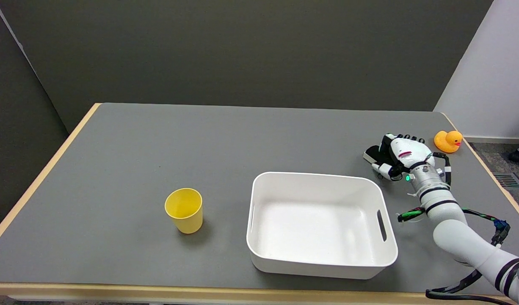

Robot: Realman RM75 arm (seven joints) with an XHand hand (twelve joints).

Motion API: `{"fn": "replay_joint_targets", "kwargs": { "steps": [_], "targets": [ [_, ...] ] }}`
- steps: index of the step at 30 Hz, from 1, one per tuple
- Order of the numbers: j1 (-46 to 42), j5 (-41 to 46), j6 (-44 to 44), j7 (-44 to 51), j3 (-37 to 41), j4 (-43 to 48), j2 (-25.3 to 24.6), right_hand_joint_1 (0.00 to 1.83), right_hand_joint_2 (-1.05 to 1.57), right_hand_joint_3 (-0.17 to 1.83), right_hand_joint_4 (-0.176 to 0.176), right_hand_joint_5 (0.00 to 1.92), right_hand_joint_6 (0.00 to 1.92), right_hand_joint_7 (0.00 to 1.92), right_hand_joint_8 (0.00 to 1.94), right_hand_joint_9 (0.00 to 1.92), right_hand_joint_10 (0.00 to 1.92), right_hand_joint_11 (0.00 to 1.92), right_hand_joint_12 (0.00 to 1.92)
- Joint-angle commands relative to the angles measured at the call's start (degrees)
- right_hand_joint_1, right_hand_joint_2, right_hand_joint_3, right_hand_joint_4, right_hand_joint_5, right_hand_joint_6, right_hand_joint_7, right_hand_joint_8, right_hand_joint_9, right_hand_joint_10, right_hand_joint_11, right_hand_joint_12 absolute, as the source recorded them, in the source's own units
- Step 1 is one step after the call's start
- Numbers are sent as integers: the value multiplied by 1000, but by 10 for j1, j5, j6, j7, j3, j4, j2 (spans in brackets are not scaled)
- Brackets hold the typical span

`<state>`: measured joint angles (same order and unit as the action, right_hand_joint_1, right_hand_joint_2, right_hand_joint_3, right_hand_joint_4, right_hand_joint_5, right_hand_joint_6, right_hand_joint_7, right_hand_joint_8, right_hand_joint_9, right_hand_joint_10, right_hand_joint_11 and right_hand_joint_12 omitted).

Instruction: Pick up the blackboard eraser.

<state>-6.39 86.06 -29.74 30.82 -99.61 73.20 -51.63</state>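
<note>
The blackboard eraser (371, 153) shows as a small dark block on the grey table (158, 140), just beyond the white bin's far right corner. Only its left end is visible; the rest is hidden under my right hand (398, 156). The hand lies over it from the right. Its fingers (407, 137) curl down along the far side and the thumb (383, 170) presses in from the near side, so the hand grips the eraser. The eraser looks to be at table level; I cannot tell whether it has left the surface.
A white rectangular bin (382, 254) stands close to the hand's near left. A yellow rubber duck (448, 141) sits just right of the hand near the table's right edge. A yellow cup (184, 210) stands far left.
</note>
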Motion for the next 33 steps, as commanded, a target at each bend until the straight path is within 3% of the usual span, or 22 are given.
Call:
{"fn": "replay_joint_targets", "kwargs": {
  "steps": [1, 2, 5, 7, 17, 19, 20, 22, 30, 32, 33],
  "targets": [
    [11, -37, 0, 0, 1, 4, 0, 1167, 1224, 185, -173, 505, 1506, 775, 1577, 725, 1463, 422, 1843],
    [11, -39, -2, 0, 3, 8, 1, 1165, 1261, 119, -175, 495, 1502, 768, 1596, 733, 1451, 451, 1858],
    [12, -58, -3, 0, 12, 18, 1, 1165, 1199, 254, -176, 497, 1502, 766, 1616, 739, 1532, 363, 1919],
    [13, -65, -2, 0, 16, 22, 2, 1154, 1318, 35, -176, 475, 1498, 747, 1659, 749, 1479, 407, 1919],
    [18, -73, -3, -8, 25, 44, 5, 1144, 1348, 3, -176, 470, 1490, 719, 1724, 765, 1564, 332, 1910],
    [18, -89, -3, -8, 29, 52, 5, 1152, 1248, 194, -176, 484, 1481, 728, 1711, 772, 1634, 291, 1918],
    [18, -95, -3, -8, 31, 54, 6, 1141, 1338, 24, -176, 485, 1513, 700, 1714, 767, 1578, 319, 1910],
    [18, -97, -2, -8, 32, 56, 6, 1148, 1201, 262, -176, 587, 1576, 641, 1614, 801, 1653, 295, 1921],
    [18, -57, -3, -43, 26, 36, 1, 1144, 1185, 316, -176, 574, 1600, 626, 1651, 810, 1708, 296, 1921],
    [18, -37, -3, -48, 24, 32, 0, 836, 802, 874, -145, 461, 1039, 686, 1303, 757, 1483, 302, 1921],
    [18, -30, -3, -46, 21, 29, 0, 768, 762, 889, -123, 407, 874, 633, 1086, 665, 1377, 376, 1824]
  ]
}}
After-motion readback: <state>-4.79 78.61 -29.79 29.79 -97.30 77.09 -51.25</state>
